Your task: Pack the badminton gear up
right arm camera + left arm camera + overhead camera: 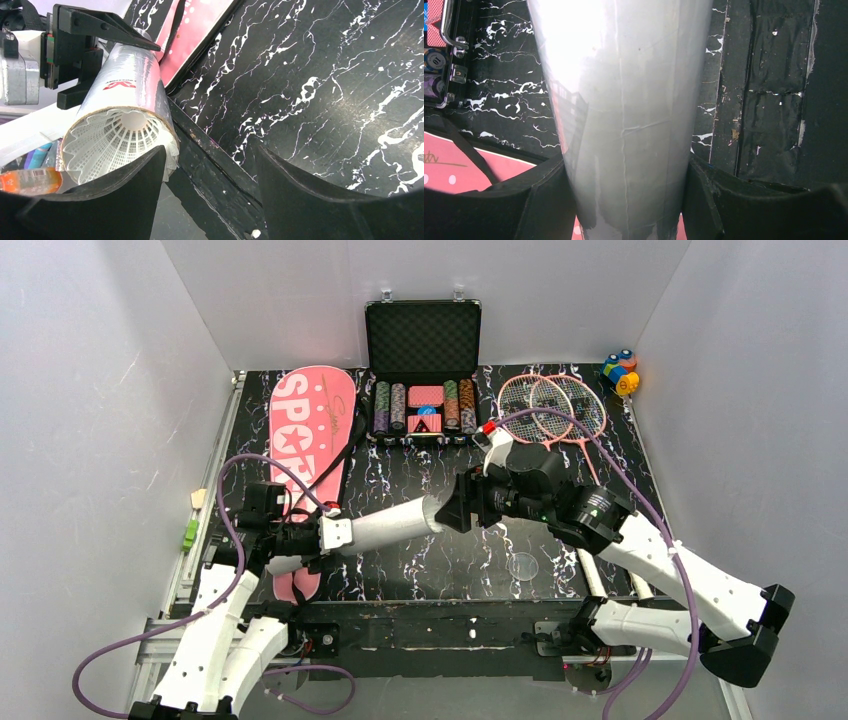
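Left side: pink cover (310, 420) flat on surface (430, 570). Next, left fingers (540, 200) clamped on white tube (390, 523), held level above surface, open end rightward. One shuttlecock (120, 142) sits in that end. Beside it, right fingers (127, 200) apart. Rear right: two rackets (550, 405).

rackets (553, 405): 2 | tube (390, 523): 1 | shuttlecock (122, 142) in tube mouth: 1 | pink cover (312, 415): 1 | chip case (422, 338): 1 | toy (620, 372): 1

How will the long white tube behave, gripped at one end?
The tube is probably stiff: it juts straight from the left end effector. Its glossy round wall may slip or roll. Likely light: a shuttlecock fills its open mouth.
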You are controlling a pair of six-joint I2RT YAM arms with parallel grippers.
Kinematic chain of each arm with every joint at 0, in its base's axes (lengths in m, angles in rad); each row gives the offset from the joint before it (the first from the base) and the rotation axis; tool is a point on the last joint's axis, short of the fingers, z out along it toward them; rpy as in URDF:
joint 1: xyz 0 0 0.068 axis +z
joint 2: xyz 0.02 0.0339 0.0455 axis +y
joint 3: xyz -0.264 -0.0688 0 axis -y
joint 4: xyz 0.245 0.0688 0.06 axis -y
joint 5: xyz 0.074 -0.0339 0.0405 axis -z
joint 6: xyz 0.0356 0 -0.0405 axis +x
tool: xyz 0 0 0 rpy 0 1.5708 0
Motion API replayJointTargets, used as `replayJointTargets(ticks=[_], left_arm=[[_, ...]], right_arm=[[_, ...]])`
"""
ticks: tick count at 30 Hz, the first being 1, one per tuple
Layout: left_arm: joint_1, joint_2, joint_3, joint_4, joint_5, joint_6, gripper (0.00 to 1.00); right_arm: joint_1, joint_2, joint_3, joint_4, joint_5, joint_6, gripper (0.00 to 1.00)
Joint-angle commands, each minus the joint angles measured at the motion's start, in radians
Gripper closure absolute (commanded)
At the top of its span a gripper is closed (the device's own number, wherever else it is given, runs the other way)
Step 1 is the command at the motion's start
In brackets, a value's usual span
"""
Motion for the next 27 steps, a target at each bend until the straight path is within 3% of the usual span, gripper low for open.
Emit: replayJointTargets(ticks=[1,7,13,17,21,25,27], left_arm=[[0.002,-0.013,0.054,0.01,0.062,-0.006,0.55],[0.001,-0.009,0.057,0.011,0.066,-0.01,0.55],[0.002,-0.009,0.025,0.01,0.042,0.022,0.55],[0.001,-0.011,0.005,0.004,0.031,0.046,0.55],[0.003,-0.009,0.001,0.005,0.026,0.051,0.55],[0.001,-0.007,0.003,0.004,0.028,0.05,0.55],[0.002,-0.007,0.006,0.003,0.029,0.048,0.55]], right_arm=[[-0.001,0.039,-0.012,0.073,-0.031,0.02,0.27],[0.0,0.097,0.0,0.14,-0.076,0.044,0.21],[-0.051,0.065,0.097,0.05,-0.052,0.037,0.16],[-0.262,-0.033,0.08,0.038,-0.174,0.036,0.14],[-0.489,-0.011,0.082,-0.018,-0.305,-0.003,0.14],[-0.644,0.134,0.096,-0.053,-0.304,-0.073,0.13],[-0.674,0.237,0.127,-0.065,-0.176,-0.104,0.13]])
